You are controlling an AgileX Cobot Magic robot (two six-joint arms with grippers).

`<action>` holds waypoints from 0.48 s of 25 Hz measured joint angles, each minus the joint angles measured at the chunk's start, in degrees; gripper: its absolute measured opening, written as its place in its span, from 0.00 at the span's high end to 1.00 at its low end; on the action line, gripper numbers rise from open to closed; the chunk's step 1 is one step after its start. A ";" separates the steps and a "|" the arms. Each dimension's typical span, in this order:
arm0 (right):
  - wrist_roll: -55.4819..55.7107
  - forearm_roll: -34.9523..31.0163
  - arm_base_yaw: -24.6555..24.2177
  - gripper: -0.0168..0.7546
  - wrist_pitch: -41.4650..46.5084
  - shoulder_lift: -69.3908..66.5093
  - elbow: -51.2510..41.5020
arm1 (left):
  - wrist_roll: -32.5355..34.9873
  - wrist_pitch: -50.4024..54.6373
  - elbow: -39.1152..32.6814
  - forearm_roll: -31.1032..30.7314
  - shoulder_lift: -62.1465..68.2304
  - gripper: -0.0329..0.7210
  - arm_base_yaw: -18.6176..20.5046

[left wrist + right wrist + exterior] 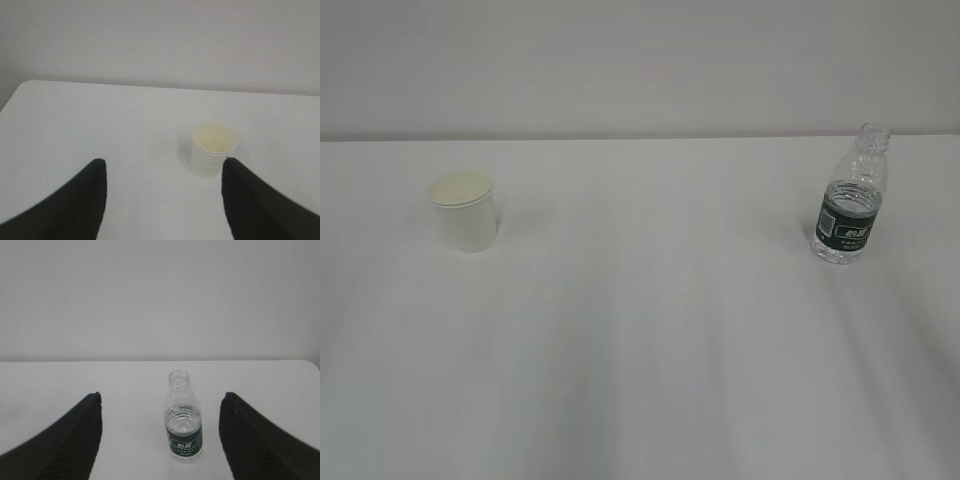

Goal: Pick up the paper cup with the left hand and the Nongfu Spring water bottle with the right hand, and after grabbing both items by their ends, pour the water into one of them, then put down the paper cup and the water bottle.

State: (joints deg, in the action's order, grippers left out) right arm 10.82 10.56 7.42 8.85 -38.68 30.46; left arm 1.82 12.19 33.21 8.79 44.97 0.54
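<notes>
Green-labelled water bottle [183,426], print unreadable.

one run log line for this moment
left gripper open, empty | right gripper open, empty | paper cup, bottle upright on table

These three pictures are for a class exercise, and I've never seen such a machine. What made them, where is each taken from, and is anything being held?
A two-armed robot took them. One camera looks across the white table from the front. The other two sit on the wrists, so the dark shapes are fingers: the left gripper faces the paper cup, the right gripper the uncapped water bottle. Both grippers are open and hold nothing. Cup and bottle stand upright, far apart.
</notes>
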 joint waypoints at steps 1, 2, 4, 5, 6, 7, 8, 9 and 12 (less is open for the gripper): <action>0.00 0.00 0.00 0.27 -1.09 -1.40 0.00 | 0.00 -1.34 0.00 -0.13 1.39 0.27 -0.25; 0.00 0.00 0.00 0.27 -2.02 -2.75 0.00 | 0.00 -3.08 0.00 -0.29 2.77 0.28 -0.87; 0.00 0.00 0.00 0.27 -4.64 -5.07 0.00 | 0.09 -7.05 0.00 -1.14 5.22 0.28 -2.85; 0.00 0.00 0.00 0.27 -5.78 -6.36 0.00 | 0.09 -9.43 0.00 -1.68 6.73 0.28 -4.31; 0.00 0.00 0.00 0.27 -7.12 -7.30 0.00 | 0.09 -12.19 0.00 -1.83 8.40 0.28 -5.99; 0.00 0.00 0.00 0.27 -8.85 -8.34 0.00 | 0.09 -14.01 0.00 -1.97 10.27 0.28 -7.43; 0.00 0.00 0.00 0.27 -10.35 -9.33 0.00 | 0.09 -16.60 0.00 -1.97 11.94 0.28 -9.12; 0.11 0.00 0.00 0.27 -11.91 -10.25 0.00 | 0.09 -19.05 0.00 -1.97 14.03 0.28 -10.73; 0.21 -0.67 0.00 0.27 -17.48 -12.62 -0.90 | 0.09 -24.97 0.00 -1.97 20.03 0.28 -14.33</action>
State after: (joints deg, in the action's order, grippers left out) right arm 11.02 9.89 7.42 -8.64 -51.30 29.56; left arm 1.91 -12.78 33.21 6.83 65.01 -13.79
